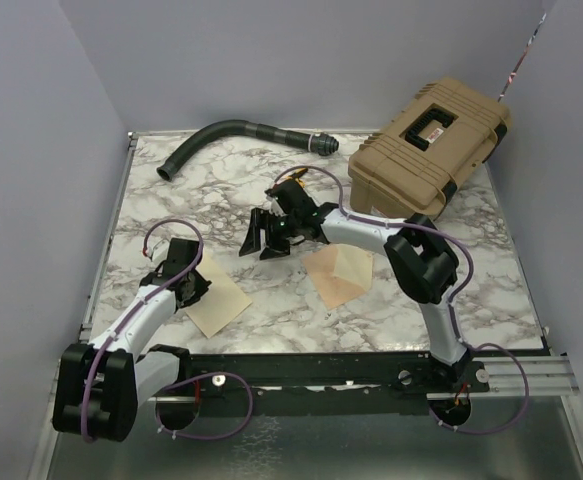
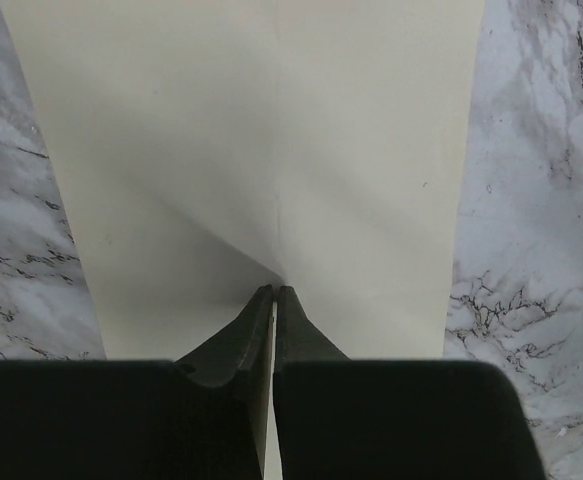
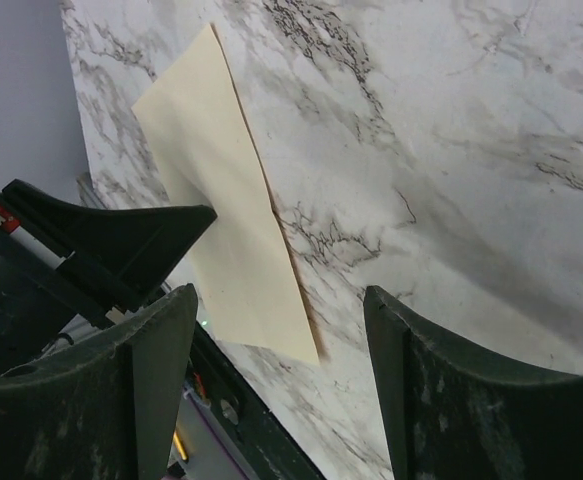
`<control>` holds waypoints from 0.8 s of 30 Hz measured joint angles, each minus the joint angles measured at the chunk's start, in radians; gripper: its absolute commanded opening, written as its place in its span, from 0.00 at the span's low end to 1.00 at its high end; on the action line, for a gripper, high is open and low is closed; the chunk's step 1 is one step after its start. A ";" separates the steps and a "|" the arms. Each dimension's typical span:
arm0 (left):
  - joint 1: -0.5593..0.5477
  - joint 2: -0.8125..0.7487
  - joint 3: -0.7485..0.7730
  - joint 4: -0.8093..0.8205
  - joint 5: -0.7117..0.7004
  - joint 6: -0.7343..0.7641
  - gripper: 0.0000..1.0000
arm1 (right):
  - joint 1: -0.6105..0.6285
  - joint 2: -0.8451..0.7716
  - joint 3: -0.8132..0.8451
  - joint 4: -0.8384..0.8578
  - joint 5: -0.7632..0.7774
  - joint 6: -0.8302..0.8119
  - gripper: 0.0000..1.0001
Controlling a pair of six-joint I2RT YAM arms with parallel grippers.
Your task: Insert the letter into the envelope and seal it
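**A:** Where is the letter?

**B:** The letter (image 1: 223,306) lies on the marble table (image 1: 221,200), toward the front left corner. It is a blank cream sheet, and one corner points at the arm bases.

**A:** Is the left gripper on it?

**B:** Yes. The left gripper (image 2: 274,296) has its jaws pressed together with the tips down on the sheet. The paper rises into a small ridge that runs up into the tips, so it is pinching the letter.

**A:** And the envelope?

**B:** The envelope (image 1: 339,276) is to the right of the letter, near it but not touching. It lies on the table just in front of the right forearm, and its triangular flap is visible.

**A:** What about the right gripper?

**B:** The right gripper (image 1: 261,240) has its jaws spread wide with nothing between them. It points toward the letter from farther back on the table.

**A:** Anything else there?

**B:** A dark ribbed hose (image 1: 233,134) curves along the back edge. A closed tan case (image 1: 431,148) sits in the back right corner.
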State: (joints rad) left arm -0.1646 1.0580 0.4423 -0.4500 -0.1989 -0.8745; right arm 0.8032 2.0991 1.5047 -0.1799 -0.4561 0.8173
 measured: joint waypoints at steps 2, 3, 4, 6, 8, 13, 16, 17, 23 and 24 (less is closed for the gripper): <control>0.000 0.011 0.007 0.000 0.000 0.000 0.03 | 0.006 0.024 0.025 -0.008 0.001 -0.006 0.71; 0.000 0.014 0.008 0.000 0.000 -0.001 0.03 | 0.011 0.038 0.045 -0.016 0.001 -0.007 0.71; 0.000 0.015 0.008 0.000 0.000 -0.001 0.03 | 0.017 0.049 0.061 -0.024 0.001 -0.008 0.71; 0.000 0.016 0.008 0.000 0.000 -0.001 0.03 | 0.029 0.063 0.085 -0.043 0.003 -0.010 0.70; 0.000 0.019 0.008 0.000 0.000 -0.001 0.02 | 0.043 0.069 0.101 -0.067 0.010 -0.013 0.69; 0.000 0.025 0.008 0.006 0.000 -0.002 0.00 | 0.062 0.071 0.108 -0.126 0.018 -0.014 0.68; 0.000 0.027 0.008 0.007 0.000 -0.004 0.00 | 0.067 0.071 0.078 -0.130 0.015 -0.014 0.65; 0.000 0.028 0.008 0.007 0.000 -0.005 0.00 | 0.068 0.071 0.061 -0.130 0.012 -0.017 0.63; 0.000 0.030 0.008 0.008 0.000 -0.013 0.00 | 0.068 0.071 0.013 -0.143 -0.039 -0.031 0.60; 0.000 0.030 0.008 0.008 0.000 -0.016 0.00 | 0.069 0.071 0.013 -0.144 -0.041 -0.032 0.59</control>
State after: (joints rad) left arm -0.1646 1.0878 0.4507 -0.4423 -0.1989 -0.8906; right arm 0.8726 2.1700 1.5177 -0.3237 -0.4969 0.7853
